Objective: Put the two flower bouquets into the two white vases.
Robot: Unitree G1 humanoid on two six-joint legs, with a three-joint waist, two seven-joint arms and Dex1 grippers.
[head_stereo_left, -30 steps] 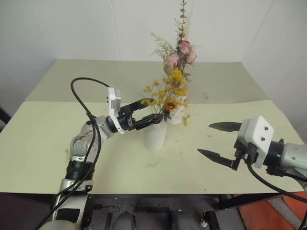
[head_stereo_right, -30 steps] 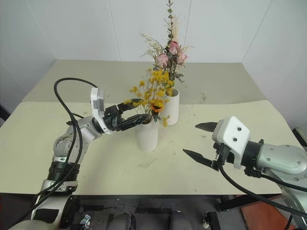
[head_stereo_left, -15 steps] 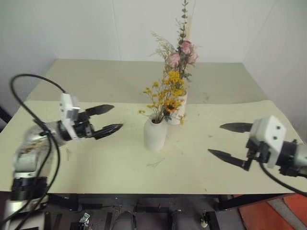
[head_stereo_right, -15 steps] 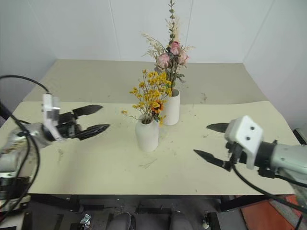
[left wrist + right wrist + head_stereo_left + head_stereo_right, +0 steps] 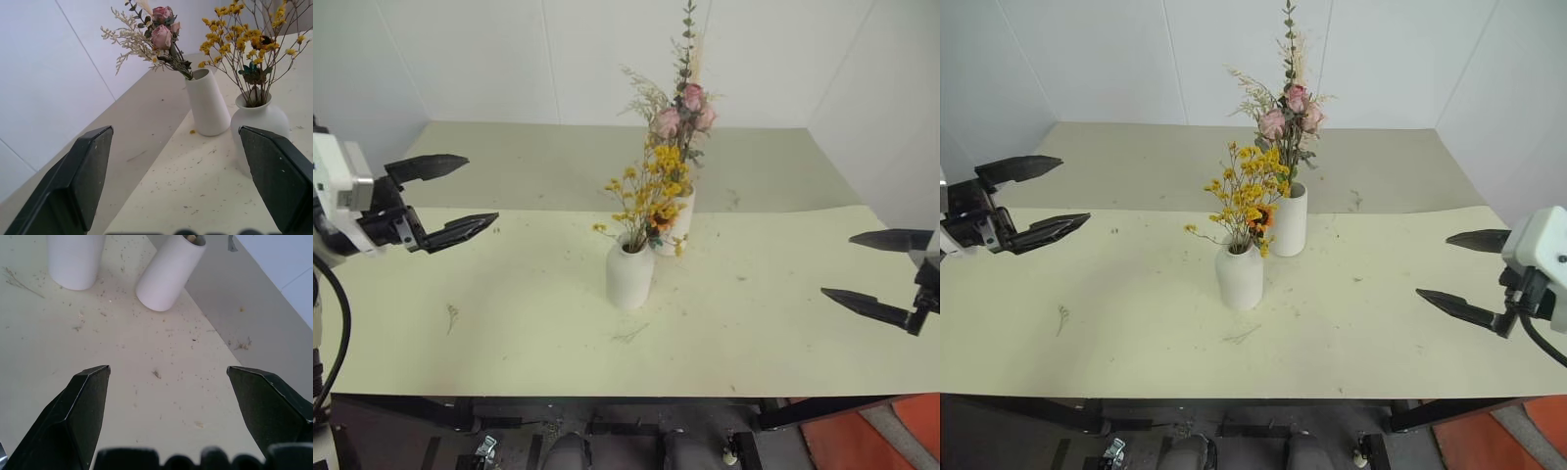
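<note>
We see the yellow-orange bunch standing in the short rounded vase near the middle of the table, its thin brown stems dropping into the narrow neck. Just behind and touching or nearly touching it, the tall tapered vase holds the pink rose bunch, which rises well above the other. Small dried crumbs lie scattered on the table around both vases. Our left gripper hangs at the left edge, fingers spread wide, holding nothing, well apart from the vases. Our right gripper sits at the right edge, likewise spread wide and empty.
</note>
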